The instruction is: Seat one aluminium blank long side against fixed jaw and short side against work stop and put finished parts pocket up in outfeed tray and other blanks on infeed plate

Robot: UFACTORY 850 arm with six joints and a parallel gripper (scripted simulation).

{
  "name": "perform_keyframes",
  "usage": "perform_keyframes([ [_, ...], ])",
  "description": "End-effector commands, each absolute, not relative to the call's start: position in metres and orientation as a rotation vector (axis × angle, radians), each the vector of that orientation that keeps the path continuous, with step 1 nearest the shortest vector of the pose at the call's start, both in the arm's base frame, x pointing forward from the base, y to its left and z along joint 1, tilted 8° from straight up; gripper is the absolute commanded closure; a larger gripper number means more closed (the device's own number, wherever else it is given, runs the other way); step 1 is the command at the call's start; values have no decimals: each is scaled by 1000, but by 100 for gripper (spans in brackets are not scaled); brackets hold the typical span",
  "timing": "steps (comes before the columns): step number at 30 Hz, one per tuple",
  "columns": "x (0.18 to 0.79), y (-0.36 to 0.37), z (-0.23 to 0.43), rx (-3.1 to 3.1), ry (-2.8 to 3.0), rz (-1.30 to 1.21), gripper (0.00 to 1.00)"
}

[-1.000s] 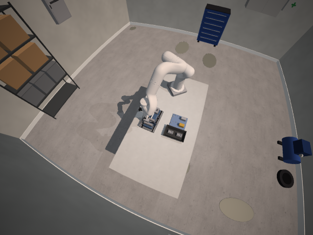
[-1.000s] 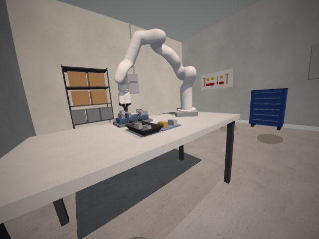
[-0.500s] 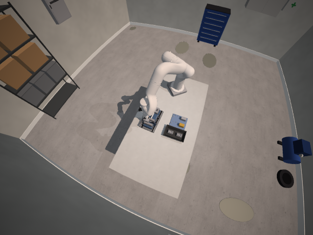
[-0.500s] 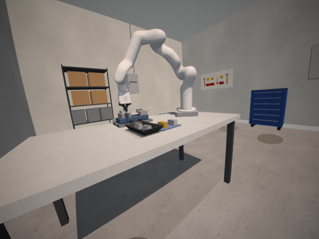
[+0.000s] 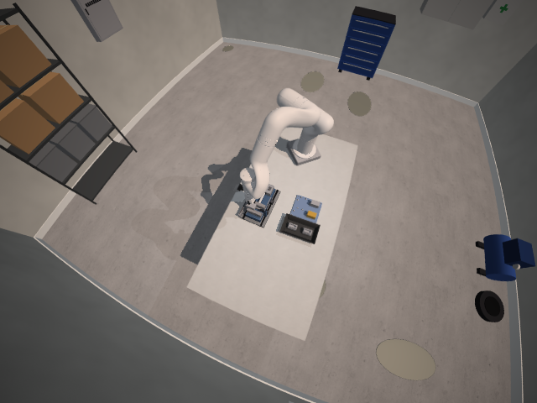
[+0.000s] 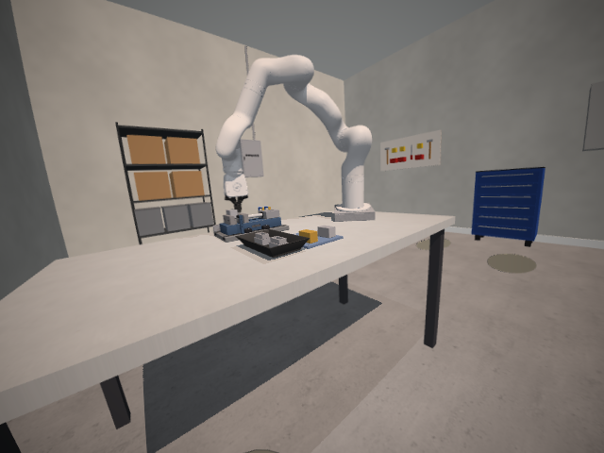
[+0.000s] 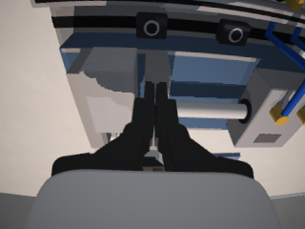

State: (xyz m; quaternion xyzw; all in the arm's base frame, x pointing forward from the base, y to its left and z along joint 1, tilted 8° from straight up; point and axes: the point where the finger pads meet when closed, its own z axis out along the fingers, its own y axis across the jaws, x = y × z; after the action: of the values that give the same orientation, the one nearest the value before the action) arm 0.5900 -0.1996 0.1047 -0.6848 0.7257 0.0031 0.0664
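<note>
A workshop was shown: a tool board [image 6: 410, 150] was hung on the wall behind the table [image 6: 205, 273], with a blue drawer cabinet [image 6: 508, 202] and a rack [image 6: 127, 185] of boxes nearby.

From overhead, the arm's forearm covers the gripper and the near end of the vise [image 5: 260, 206], so the opening there is out of sight. In the wrist view the gripper's own housing [image 7: 149, 217] fills the bottom, and the blue hoses [image 7: 289, 38] run off the edge at three o'clock. The shelf rack [image 5: 73, 75] is cut by the top view's edge at nine to eleven o'clock. The two parts in the outfeed tray [image 5: 286, 217] are too small to read pockets.
</note>
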Motion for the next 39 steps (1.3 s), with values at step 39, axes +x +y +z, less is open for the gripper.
perform_keyframes([
  [39, 587, -200, 105, -2063, 2185, -6, 100],
])
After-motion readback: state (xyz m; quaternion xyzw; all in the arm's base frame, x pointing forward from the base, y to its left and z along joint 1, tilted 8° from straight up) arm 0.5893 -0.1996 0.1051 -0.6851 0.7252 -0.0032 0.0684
